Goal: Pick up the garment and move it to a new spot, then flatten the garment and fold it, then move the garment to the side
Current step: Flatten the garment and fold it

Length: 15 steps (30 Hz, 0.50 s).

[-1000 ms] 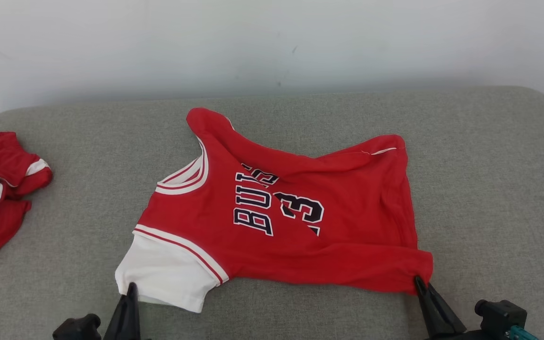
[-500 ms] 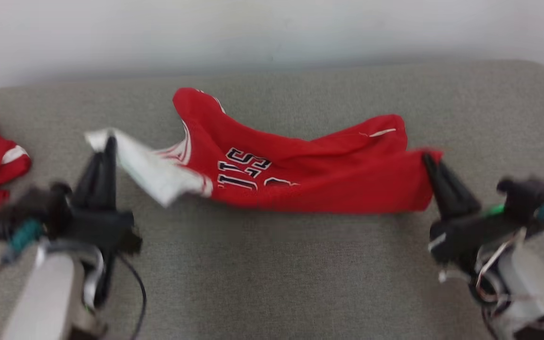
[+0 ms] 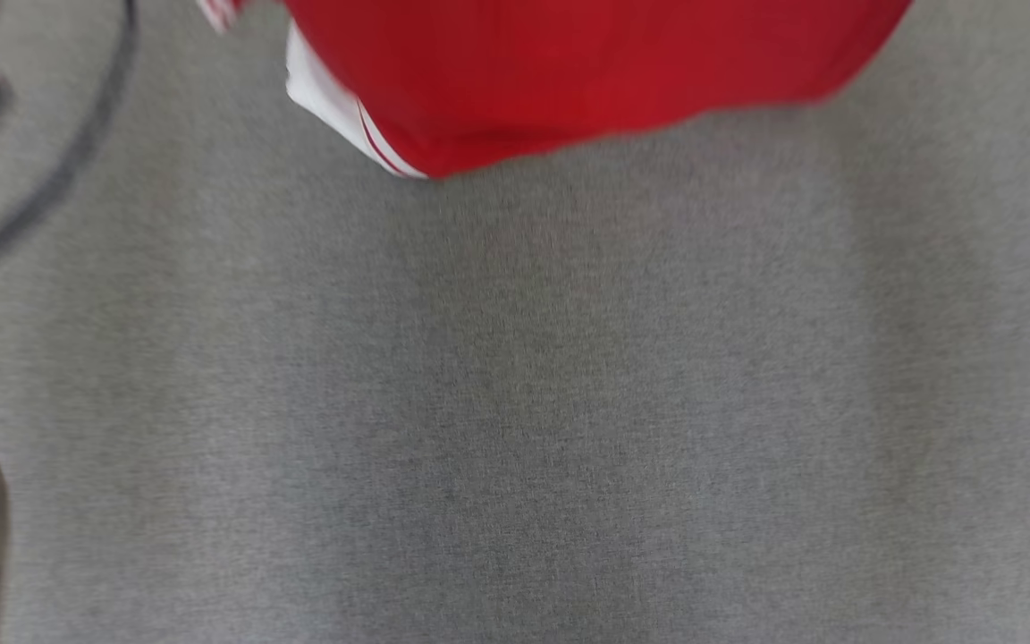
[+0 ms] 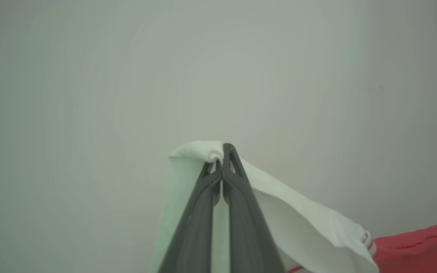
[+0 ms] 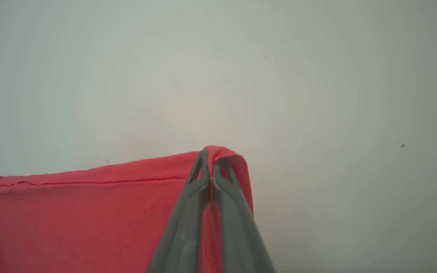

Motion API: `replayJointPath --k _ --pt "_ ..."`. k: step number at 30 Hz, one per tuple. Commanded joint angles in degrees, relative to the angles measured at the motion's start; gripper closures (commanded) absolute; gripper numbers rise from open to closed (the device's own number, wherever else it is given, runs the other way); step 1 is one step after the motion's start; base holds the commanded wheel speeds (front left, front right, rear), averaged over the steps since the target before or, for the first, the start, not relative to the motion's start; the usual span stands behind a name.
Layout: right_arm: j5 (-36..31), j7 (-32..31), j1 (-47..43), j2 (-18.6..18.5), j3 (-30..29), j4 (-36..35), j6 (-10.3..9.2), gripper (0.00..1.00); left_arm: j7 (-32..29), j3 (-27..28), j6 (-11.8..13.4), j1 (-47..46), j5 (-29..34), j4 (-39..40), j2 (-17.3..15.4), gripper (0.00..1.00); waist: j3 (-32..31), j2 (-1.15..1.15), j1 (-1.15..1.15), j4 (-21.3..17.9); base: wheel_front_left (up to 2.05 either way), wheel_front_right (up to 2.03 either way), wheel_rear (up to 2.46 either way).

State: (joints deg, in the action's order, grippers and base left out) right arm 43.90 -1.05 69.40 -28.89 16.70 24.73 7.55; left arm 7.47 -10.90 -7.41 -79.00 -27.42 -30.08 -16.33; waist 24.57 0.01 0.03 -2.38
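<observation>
Above grey cushion [image 3: 515,402] | left gripper [image 4: 222,153] pinches garment [image 3: 586,80] at white corner | right gripper [image 5: 211,161] pinches red corner

Colours: red garment [image 3: 586,72] over grey cushion [image 3: 515,402].
Garment body plain bright red, hem seam stitched in matching red; sleeve panel white, edged with thin red-and-white stripes where it meets the red. Cushion mid-grey, fine heathered weave, otherwise plain. Left gripper [image 4: 222,151] and right gripper [image 5: 211,159]: matte dark grey fingers, the left against white cloth, the right against red. Wall [image 4: 89,76] pale grey-white, plain. Cable [image 3: 77,152] dark, blurred.
</observation>
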Motion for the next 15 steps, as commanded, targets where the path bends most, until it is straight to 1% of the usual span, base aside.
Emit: replayJointPath --k 1,3,4,9,15 --pt "0.77 -0.77 6.73 0.84 -0.09 2.50 -0.14 1.00 -0.01 -0.47 -0.06 -6.38 0.06 -2.51 0.30 1.00 9.05 -0.01 -0.03 -1.18 0.00 0.00 0.00" --pt "0.59 -1.00 13.08 1.26 0.12 4.87 -0.14 1.00 0.22 -1.49 -0.06 -12.36 0.69 -4.88 0.83 1.00 10.52 -0.01 -0.03 -1.24 0.00 0.00 0.00" --pt "0.59 -1.00 13.08 1.26 0.12 4.87 -0.14 1.00 0.22 -1.49 -0.06 -12.36 0.69 -4.88 0.83 1.00 10.52 -0.01 -0.03 -1.24 0.00 0.00 0.00" --pt "-0.32 -0.90 25.44 1.29 2.00 10.35 -0.14 1.00 1.61 -4.56 -0.06 -25.14 2.20 -10.11 1.98 1.00 12.26 -0.01 -0.03 -0.74 0.00 0.00 0.00" --pt "-1.17 0.18 34.81 0.50 3.77 17.20 -0.14 1.00 2.95 -7.18 -0.06 -35.97 3.15 -16.46 1.93 1.00 12.16 -0.01 -0.03 -0.32 0.00 0.00 0.00"
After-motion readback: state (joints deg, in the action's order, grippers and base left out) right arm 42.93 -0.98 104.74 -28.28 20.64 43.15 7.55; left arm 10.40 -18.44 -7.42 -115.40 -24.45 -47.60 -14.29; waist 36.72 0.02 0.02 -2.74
